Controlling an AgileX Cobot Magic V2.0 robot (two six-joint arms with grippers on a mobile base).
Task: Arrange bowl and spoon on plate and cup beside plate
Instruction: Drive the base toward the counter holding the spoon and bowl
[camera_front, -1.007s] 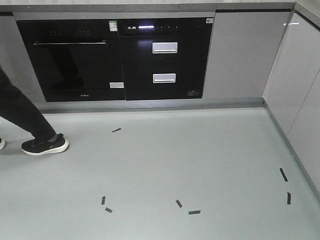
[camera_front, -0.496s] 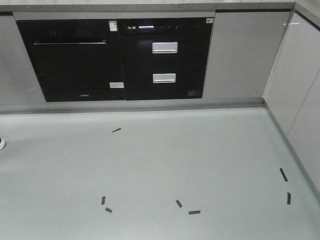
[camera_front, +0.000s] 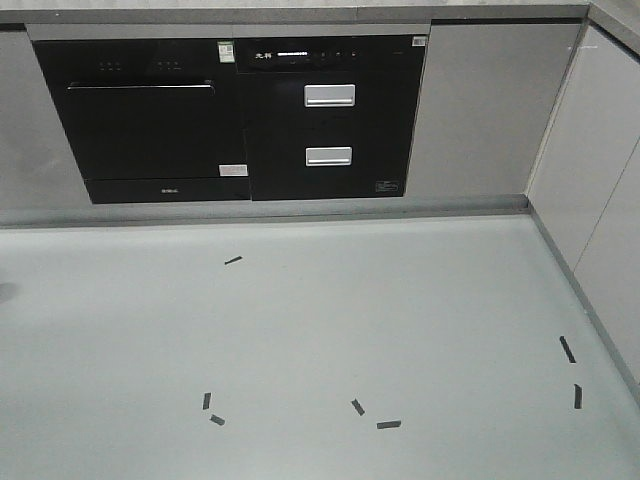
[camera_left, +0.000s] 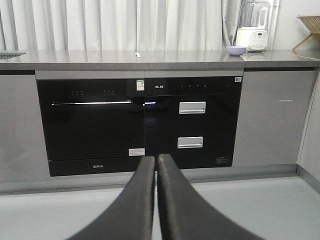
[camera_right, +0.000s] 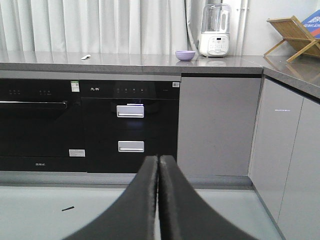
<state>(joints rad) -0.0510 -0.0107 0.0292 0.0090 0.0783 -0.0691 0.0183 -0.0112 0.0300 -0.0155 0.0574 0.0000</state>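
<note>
The lavender bowl (camera_left: 236, 50) (camera_right: 185, 55) sits on the far grey countertop, next to a white blender. A small pale spoon (camera_left: 138, 54) (camera_right: 86, 57) lies on the same counter, further left. Plate and cup are out of view. My left gripper (camera_left: 156, 158) is shut with nothing in it, well above the floor and pointing at the black appliances. My right gripper (camera_right: 159, 157) is likewise shut and empty, aimed at the drawer unit and the grey cabinet. Both are far from the counter. Neither gripper shows in the front view.
A black oven (camera_front: 150, 115) and a black drawer unit (camera_front: 330, 120) stand under the counter (camera_left: 150, 59). Grey cabinets (camera_front: 600, 180) close the right side. A blender (camera_right: 215, 30) and a wooden rack (camera_right: 295, 35) stand on the counter. Black tape marks (camera_front: 388, 424) dot the floor.
A person's leg and black shoe at the left of the front view have moved out of the frame. Nothing else has moved.
</note>
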